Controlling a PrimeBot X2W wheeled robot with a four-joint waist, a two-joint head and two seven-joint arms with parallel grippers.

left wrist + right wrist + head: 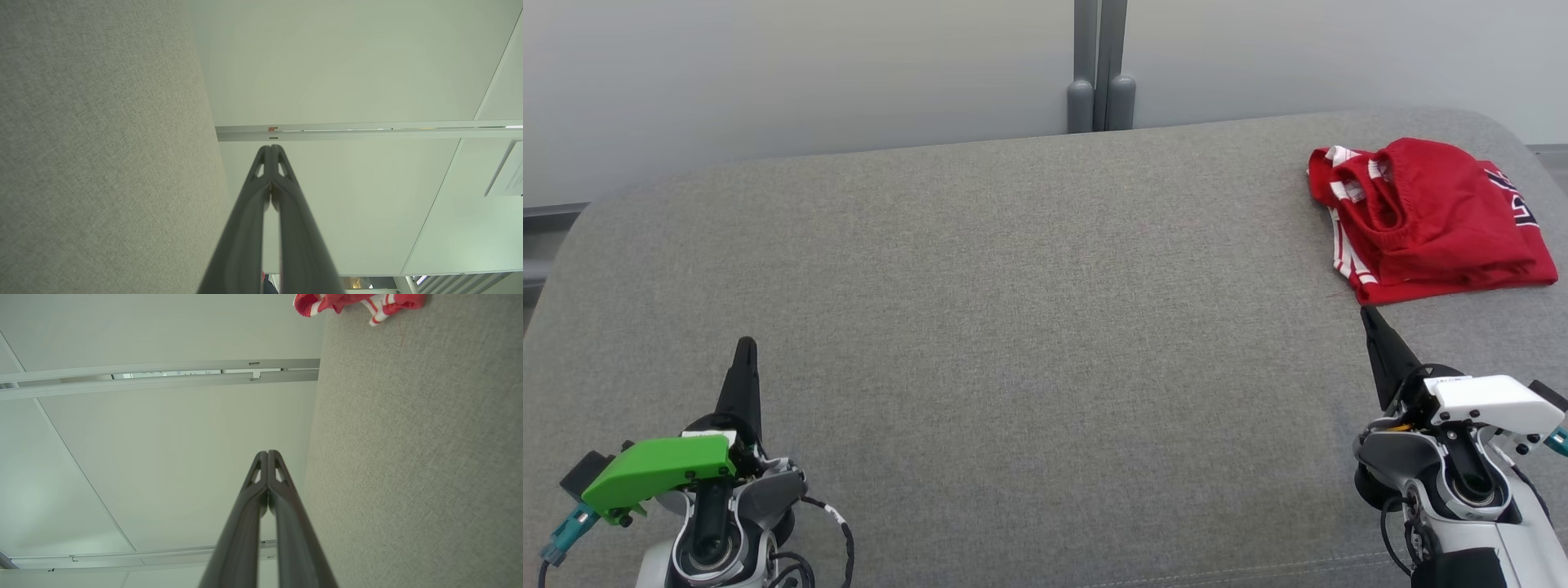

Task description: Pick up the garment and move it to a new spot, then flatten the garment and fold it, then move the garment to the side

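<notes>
Left gripper sits low near-left, fingers pressed together, empty, pointing fwd. Grey padded surface gives open room across the middle. Right gripper, fingers likewise together & empty, tips just short of red garment by far-right edge.

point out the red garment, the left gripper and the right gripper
red garment (1437,224), head view, middle of the cloth
left gripper (745,346), head view, shut fingertips
right gripper (1367,314), head view, shut fingertips

Garment far right on table; right gripper just before it.
</notes>
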